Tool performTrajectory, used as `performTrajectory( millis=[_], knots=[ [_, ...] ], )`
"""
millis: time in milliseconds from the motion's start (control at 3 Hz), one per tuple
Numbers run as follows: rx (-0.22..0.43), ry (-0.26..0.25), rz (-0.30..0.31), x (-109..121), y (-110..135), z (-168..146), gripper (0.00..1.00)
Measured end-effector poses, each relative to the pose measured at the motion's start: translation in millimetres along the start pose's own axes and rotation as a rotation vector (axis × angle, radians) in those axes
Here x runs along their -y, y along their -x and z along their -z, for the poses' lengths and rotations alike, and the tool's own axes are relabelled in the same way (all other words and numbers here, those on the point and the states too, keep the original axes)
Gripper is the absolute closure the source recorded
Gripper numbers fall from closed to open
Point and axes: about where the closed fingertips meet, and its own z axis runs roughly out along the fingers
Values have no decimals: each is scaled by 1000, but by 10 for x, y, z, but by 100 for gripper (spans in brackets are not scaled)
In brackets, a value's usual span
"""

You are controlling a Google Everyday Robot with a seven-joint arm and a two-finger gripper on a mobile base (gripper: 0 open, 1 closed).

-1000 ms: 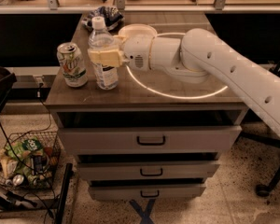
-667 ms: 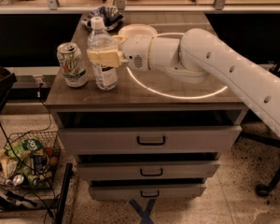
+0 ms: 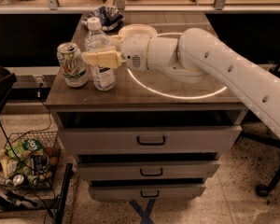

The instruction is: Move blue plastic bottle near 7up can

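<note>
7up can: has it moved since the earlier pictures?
No. The 7up can stands at the same spot by the table left edge; the gripper beside it is releasing the blue plastic bottle.

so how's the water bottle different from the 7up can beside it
The blue plastic bottle is taller than the 7up can. The bottle is clear with a white cap; the can is opaque white-and-green with a silver top. The gripper has its jaws around the bottle; the can stands free. Both are upright, side by side on the table.
</note>
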Motion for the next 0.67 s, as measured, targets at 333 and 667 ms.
performTrajectory(
  millis=[333, 667],
  knots=[
    [0, 4, 1, -17, 6, -20, 0],
    [0, 4, 1, -17, 6, -21, 0]
  ],
)
